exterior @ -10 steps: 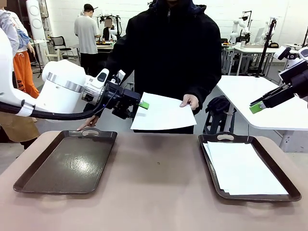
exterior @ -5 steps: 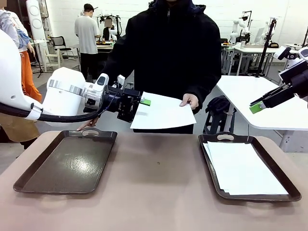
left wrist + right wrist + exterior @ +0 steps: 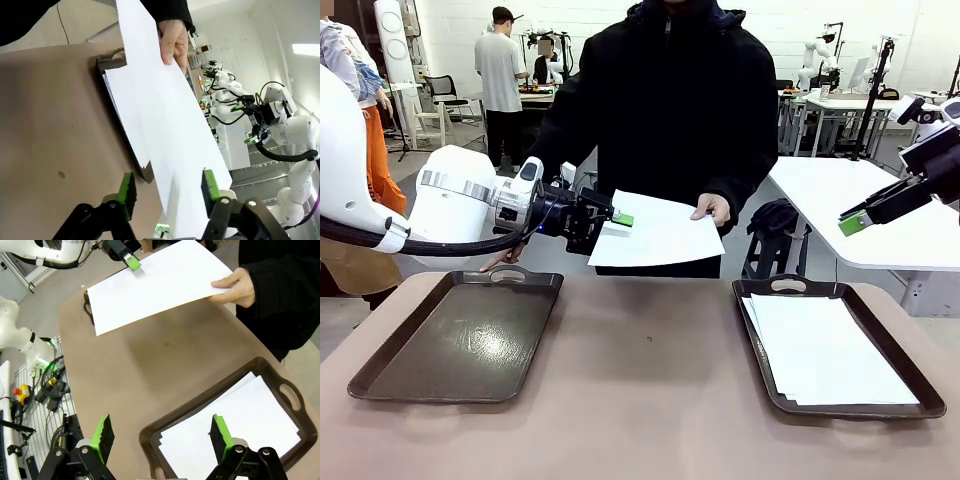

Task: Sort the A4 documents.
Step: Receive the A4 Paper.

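Observation:
A person across the table holds out one A4 document [image 3: 655, 235] [image 3: 165, 115] [image 3: 155, 282] in one hand [image 3: 712, 210], level above the table's far edge. My left gripper [image 3: 620, 222] [image 3: 167, 189] straddles the sheet's opposite edge. Its green pads [image 3: 207, 185] are partly drawn in, with the paper between them and a gap still showing on one side. More A4 documents [image 3: 825, 350] [image 3: 235, 425] lie stacked in the right tray [image 3: 765, 375]. My right gripper [image 3: 853, 223] [image 3: 162, 435] hangs open high at the right, above that tray, holding nothing.
The dark left tray [image 3: 460, 335] has nothing in it, and the person's other hand [image 3: 500, 258] rests by its far handle. Bare brown tabletop [image 3: 645, 400] lies between the two trays. White tables and other people stand behind.
My left gripper slid a little further onto the sheet's edge and its jaws narrowed around the paper. The right arm and the person's hands stayed put.

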Tool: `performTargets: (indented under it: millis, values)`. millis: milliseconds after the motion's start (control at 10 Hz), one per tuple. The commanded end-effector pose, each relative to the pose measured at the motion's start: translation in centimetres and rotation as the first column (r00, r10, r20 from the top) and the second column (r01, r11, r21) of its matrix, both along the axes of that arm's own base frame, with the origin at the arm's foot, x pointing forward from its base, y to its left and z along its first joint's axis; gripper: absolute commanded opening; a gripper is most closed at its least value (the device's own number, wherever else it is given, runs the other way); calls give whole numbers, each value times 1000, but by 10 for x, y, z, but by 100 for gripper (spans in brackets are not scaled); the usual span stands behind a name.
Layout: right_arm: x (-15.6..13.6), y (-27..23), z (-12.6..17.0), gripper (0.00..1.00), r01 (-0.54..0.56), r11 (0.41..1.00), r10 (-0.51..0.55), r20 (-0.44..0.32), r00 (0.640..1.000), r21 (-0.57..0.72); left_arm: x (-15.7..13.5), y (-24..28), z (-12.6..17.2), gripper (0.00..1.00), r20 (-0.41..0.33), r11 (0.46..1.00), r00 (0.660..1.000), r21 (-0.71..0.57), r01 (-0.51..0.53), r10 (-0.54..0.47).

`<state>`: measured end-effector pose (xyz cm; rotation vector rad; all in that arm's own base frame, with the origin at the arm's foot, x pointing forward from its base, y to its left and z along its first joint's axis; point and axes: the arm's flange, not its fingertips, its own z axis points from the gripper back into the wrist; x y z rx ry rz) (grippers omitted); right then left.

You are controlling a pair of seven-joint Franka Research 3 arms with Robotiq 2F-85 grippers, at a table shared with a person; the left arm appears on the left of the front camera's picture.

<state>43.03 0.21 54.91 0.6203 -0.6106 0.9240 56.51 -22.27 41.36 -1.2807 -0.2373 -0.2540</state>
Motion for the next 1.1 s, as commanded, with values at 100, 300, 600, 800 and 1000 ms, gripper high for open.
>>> performTargets:
  millis: [100, 300, 600, 800, 1000]
  values:
    - [0, 1, 0, 100, -2, 1000, 2, 0, 1000, 11, 3, -4, 0, 41, -2, 1000, 1000, -17, -14, 14]
    - [0, 1, 0, 100, -2, 1000, 2, 0, 1000, 11, 3, -5, 0, 22, -7, 1000, 1000, -15, -21, 21]
    - [0, 1, 0, 100, -2, 1000, 2, 0, 1000, 11, 4, -5, 1, 0, -17, 999, 999, -16, -40, 39]
    - [0, 1, 0, 100, -2, 1000, 2, 0, 1000, 11, 4, -6, 1, 0, -25, 999, 999, -25, -46, 46]
    - [0, 1, 0, 100, -2, 1000, 2, 0, 1000, 11, 4, -6, 1, 0, -28, 999, 999, -24, -47, 46]
